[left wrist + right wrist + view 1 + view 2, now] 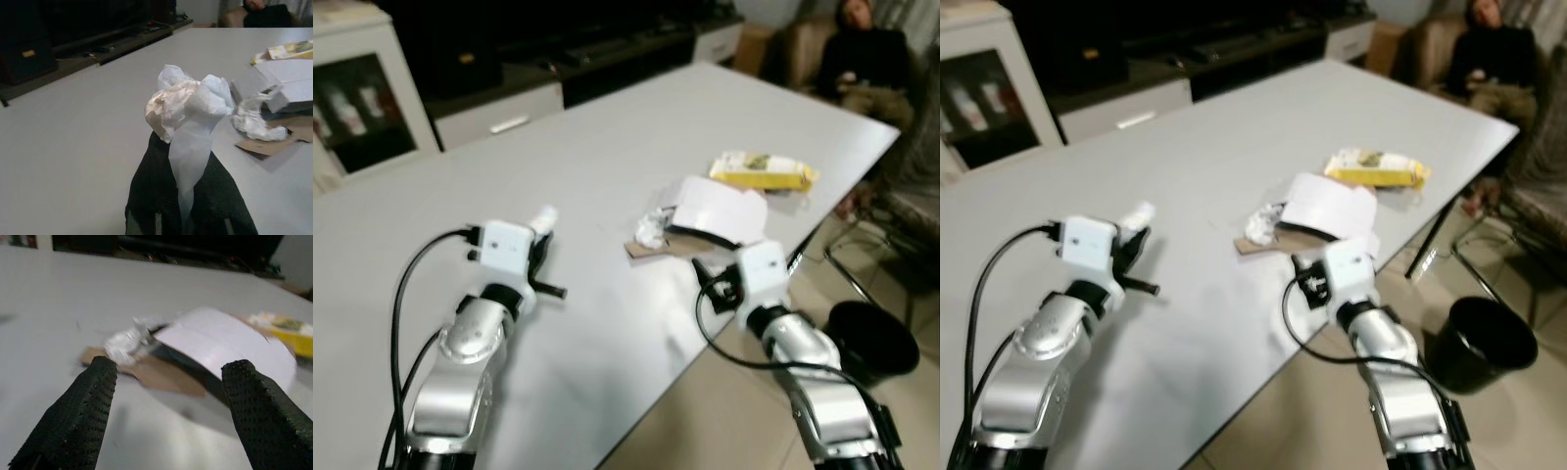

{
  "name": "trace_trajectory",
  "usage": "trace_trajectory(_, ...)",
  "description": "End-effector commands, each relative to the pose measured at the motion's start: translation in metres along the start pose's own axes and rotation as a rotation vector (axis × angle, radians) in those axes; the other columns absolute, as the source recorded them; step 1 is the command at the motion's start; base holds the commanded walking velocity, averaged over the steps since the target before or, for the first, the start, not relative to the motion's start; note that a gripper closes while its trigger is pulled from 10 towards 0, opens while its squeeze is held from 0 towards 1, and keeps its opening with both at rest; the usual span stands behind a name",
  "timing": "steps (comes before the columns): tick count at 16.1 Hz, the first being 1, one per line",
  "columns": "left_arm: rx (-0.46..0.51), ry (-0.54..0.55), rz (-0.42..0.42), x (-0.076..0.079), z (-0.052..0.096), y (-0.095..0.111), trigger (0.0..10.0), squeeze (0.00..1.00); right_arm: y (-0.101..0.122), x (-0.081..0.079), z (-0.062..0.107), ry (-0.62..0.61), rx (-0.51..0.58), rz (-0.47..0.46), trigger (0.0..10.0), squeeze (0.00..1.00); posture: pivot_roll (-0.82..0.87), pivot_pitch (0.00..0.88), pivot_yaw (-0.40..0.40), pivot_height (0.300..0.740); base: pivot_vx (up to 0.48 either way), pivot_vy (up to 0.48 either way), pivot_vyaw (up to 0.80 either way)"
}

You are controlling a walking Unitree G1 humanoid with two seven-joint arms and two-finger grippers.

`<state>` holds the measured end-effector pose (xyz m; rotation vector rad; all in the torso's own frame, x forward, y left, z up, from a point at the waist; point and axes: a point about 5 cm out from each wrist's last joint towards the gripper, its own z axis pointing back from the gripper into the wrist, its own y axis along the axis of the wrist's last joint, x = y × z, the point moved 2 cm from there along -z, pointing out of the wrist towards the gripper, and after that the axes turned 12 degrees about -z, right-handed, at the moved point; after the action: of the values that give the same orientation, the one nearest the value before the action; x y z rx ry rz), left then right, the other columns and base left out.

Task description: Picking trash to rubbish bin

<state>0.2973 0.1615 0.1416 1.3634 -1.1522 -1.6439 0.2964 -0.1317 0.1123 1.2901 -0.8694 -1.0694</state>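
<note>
My left gripper (544, 233) hovers over the grey table (607, 147), shut on a crumpled white tissue (188, 110) that sticks out above the black fingers (161, 196). My right gripper (171, 367) is open at the table's near right edge, facing a trash pile a short way ahead. The pile holds a white paper sheet (720, 208), a brown cardboard piece (656, 250) and a crumpled clear wrapper (651, 227). A yellow packet (764, 171) lies just beyond it. The black rubbish bin (1479, 343) stands on the floor, right of the table and beside my right arm.
A person sits in an armchair (867, 49) past the table's far right corner. A chair (911, 206) stands at the right edge. A white cabinet (362, 88) and a dark low unit (607, 49) line the back wall.
</note>
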Motion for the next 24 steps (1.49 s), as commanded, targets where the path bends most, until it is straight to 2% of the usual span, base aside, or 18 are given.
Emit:
trace_trajectory(1, -0.017, 0.028, -0.010, -0.007, 0.003, -0.004, 10.0, 0.00, 0.001, -0.007, -0.002, 0.027, 0.006, -0.002, 10.0, 0.00, 0.00, 0.000, -0.051, 0.740, 0.000, 0.000, 0.00)
trace_trajectory(2, -0.023, 0.006, -0.017, -0.004, 0.004, -0.005, 10.0, 0.00, -0.002, -0.003, -0.006, -0.002, -0.013, -0.004, 10.0, 0.00, 0.00, 0.000, -0.048, 0.740, 0.000, 0.000, 0.00)
trace_trajectory(3, -0.023, -0.011, -0.022, -0.002, 0.003, -0.005, 10.0, 0.00, -0.001, 0.000, -0.013, -0.010, -0.008, -0.018, 10.0, 0.82, 0.00, 0.000, -0.043, 0.740, 0.000, 0.000, 0.00)
trace_trajectory(4, -0.024, -0.025, -0.014, -0.001, 0.003, -0.005, 10.0, 0.00, -0.002, 0.005, -0.022, -0.026, -0.006, -0.041, 10.0, 1.00, 0.00, 0.000, -0.036, 0.740, 0.000, 0.000, 0.00)
trace_trajectory(6, -0.026, -0.035, -0.015, 0.000, 0.003, -0.004, 10.0, 0.00, -0.005, 0.006, -0.033, -0.022, -0.017, -0.060, 10.0, 1.00, 0.01, 0.000, -0.031, 0.740, 0.000, 0.000, 0.00)
trace_trajectory(8, -0.018, -0.058, -0.008, 0.000, 0.005, 0.002, 10.0, 0.00, -0.008, 0.000, -0.059, 0.018, -0.045, -0.089, 10.0, 1.00, 0.03, 0.000, -0.026, 0.740, 0.000, 0.000, 0.00)
trace_trajectory(11, -0.008, -0.065, -0.020, -0.006, 0.011, 0.008, 10.0, 0.00, 0.003, -0.006, -0.088, 0.065, -0.063, -0.100, 10.0, 1.00, 0.06, 0.060, -0.051, 0.740, 0.000, 0.000, 0.00)
trace_trajectory(13, 0.000, -0.048, -0.023, -0.011, 0.015, 0.012, 10.0, 0.00, 0.016, -0.008, -0.101, 0.081, -0.061, -0.104, 10.0, 1.00, 0.09, 0.083, -0.068, 0.740, 0.000, 0.000, 0.00)
trace_trajectory(15, 0.001, -0.040, -0.051, -0.014, 0.025, 0.016, 10.0, 0.00, 0.028, -0.005, -0.112, 0.061, -0.080, -0.035, 10.0, 1.00, 0.12, 0.129, -0.089, 0.740, 0.000, 0.000, 0.00)
trace_trajectory(17, -0.007, -0.039, -0.067, -0.016, 0.032, 0.017, 10.0, 0.00, 0.032, 0.002, -0.114, 0.019, -0.091, 0.001, 10.0, 1.00, 0.15, 0.142, -0.097, 0.740, 0.000, 0.000, 0.00)
trace_trajectory(19, -0.029, -0.042, -0.081, -0.019, 0.044, 0.017, 10.0, 0.00, 0.034, 0.007, -0.115, 0.003, -0.114, 0.007, 10.0, 0.00, 0.18, 0.173, -0.092, 0.740, 0.000, 0.000, 0.00)
trace_trajectory(22, -0.050, -0.040, -0.112, -0.024, 0.053, 0.019, 10.0, 0.00, 0.037, 0.016, -0.115, -0.041, -0.106, -0.002, 10.0, 0.00, 0.23, 0.193, -0.091, 0.740, 0.000, 0.000, 0.00)
trace_trajectory(23, -0.053, -0.040, -0.120, -0.026, 0.055, 0.020, 10.0, 0.00, 0.037, 0.017, -0.115, -0.050, -0.100, -0.027, 10.0, 0.00, 0.24, 0.200, -0.090, 0.740, 0.000, 0.000, 0.00)
trace_trajectory(24, -0.065, -0.030, -0.142, -0.032, 0.061, 0.022, 10.0, 0.00, 0.039, 0.022, -0.114, -0.074, -0.078, -0.109, 10.0, 0.00, 0.27, 0.204, -0.082, 0.740, 0.000, 0.000, 0.00)
